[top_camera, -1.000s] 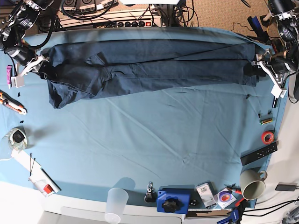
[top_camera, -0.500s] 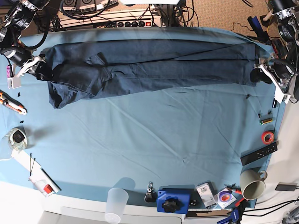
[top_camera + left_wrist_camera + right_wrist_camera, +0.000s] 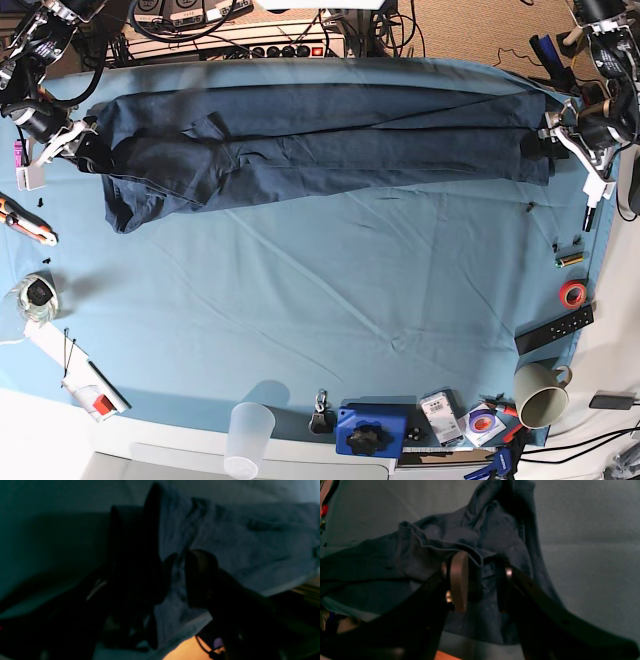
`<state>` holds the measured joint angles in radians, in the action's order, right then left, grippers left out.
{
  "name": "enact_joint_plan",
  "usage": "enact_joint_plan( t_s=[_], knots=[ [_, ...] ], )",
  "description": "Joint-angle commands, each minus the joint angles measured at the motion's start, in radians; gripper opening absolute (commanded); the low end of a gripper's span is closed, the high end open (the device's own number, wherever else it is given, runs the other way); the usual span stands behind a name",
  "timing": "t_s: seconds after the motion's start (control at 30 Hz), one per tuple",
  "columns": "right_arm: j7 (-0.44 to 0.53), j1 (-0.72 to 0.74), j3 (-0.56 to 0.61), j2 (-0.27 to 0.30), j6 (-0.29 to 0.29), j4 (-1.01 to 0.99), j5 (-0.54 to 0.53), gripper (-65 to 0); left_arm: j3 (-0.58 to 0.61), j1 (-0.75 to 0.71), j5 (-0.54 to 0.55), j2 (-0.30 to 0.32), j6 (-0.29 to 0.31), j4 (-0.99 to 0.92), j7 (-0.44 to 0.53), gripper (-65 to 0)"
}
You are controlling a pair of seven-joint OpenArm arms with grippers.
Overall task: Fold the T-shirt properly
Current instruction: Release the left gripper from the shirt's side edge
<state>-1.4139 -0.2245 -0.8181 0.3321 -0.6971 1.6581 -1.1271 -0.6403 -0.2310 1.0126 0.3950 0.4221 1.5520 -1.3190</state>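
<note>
T-shirt (image 3: 320, 140) stretched between right gripper (image 3: 480, 580) and left gripper (image 3: 178, 577), each clamping an end.

We see the T-shirt (image 3: 320, 140) stretched on the desk (image 3: 330, 300) between both pairs of fingers (image 3: 458, 580), one end lying between each pair.

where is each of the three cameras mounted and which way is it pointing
Base: overhead, looking straight down on the table cloth and the stretched T-shirt; both arms show, right hand and left hand at its two ends.
Left wrist: on the left arm, looking along its hand at the shirt's end.
Right wrist: on the right arm, looking past its hand at bunched shirt fabric.
Shared: all three views show the T-shirt and the table cloth.
</note>
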Motion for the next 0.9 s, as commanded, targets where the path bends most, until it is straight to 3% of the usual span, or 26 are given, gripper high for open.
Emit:
enact_joint_plan(
  t_s=[0.0, 0.3, 0.4, 0.53, 0.77, 0.87],
  knots=[
    [0.018, 0.006, -0.008, 0.023, -0.001, 0.018, -0.025, -45.9, 0.003, -0.005, -0.003, 0.007, 0.010, -0.016, -0.055, -30.4],
    [0.018, 0.006, -0.008, 0.023, -0.001, 0.018, -0.028, -45.9, 0.003, -0.005, 0.087, 0.007, 0.025, -0.050, -0.077, -34.4],
    [0.018, 0.006, -0.008, 0.023, -0.001, 0.018, -0.029, -45.9, 0.003, -0.005, 0.103, 0.006, 0.024, -0.050, -0.077, -44.3],
    [0.018, 0.007, -0.008, 0.023, -0.001, 0.018, -0.029, -46.0, 0.003, -0.005, 0.104, 0.006, 0.024, -0.050, -0.049, -64.4],
    [0.018, 0.012, -0.008, 0.023, -0.001, 0.018, -0.029, -46.0, 0.003, 0.005, 0.110, 0.007, 0.024, -0.032, -0.050, -65.0],
    [0.018, 0.012, -0.008, 0.023, -0.001, 0.018, -0.028, -46.0, 0.003, 0.005, 0.173, 0.007, 0.028, 0.029, -0.068, -65.0]
  ],
)
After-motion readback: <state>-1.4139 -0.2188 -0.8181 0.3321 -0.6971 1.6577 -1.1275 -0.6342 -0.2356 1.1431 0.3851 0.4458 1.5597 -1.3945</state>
